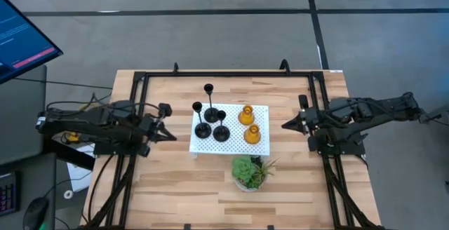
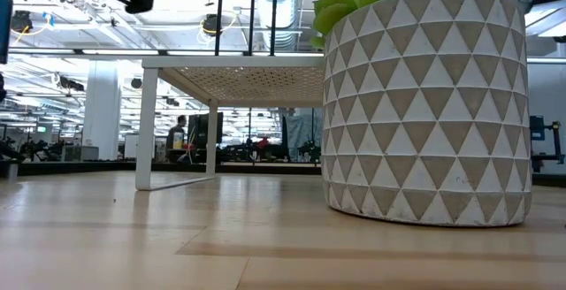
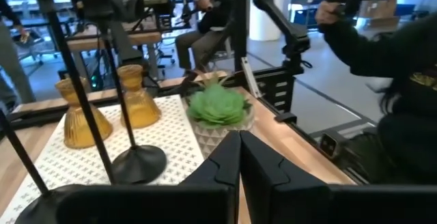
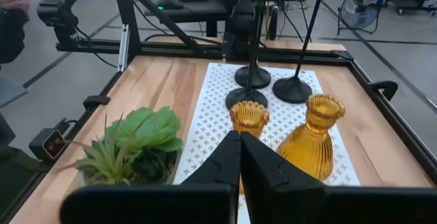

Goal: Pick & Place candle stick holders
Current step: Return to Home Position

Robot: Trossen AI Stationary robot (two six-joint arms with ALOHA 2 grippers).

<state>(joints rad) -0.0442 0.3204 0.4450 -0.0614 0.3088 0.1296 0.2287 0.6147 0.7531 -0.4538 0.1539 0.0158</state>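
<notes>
Amber glass holders (image 1: 245,115), two, at white shelf (image 1: 235,144) edge nearer my right fingers (image 1: 284,125): probably brittle, slick; grip at waist. Black stemmed holders (image 1: 209,104), three, at opposite edge: likely light, tippy; grip stem low. Both right and left fingers (image 1: 172,136) pressed together, empty.

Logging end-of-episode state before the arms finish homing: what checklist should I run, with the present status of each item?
1. Black holders, all three upright on the white shelf: ok.
2. Amber holders, both upright on the shelf: ok.
3. Left gripper shut, empty, off the shelf's left side: ok.
4. Right gripper shut, empty, off the shelf's right side: ok.
5. Plant upright beside the shelf: ok.
6. Home pose reached exactly: cannot tell.
</notes>
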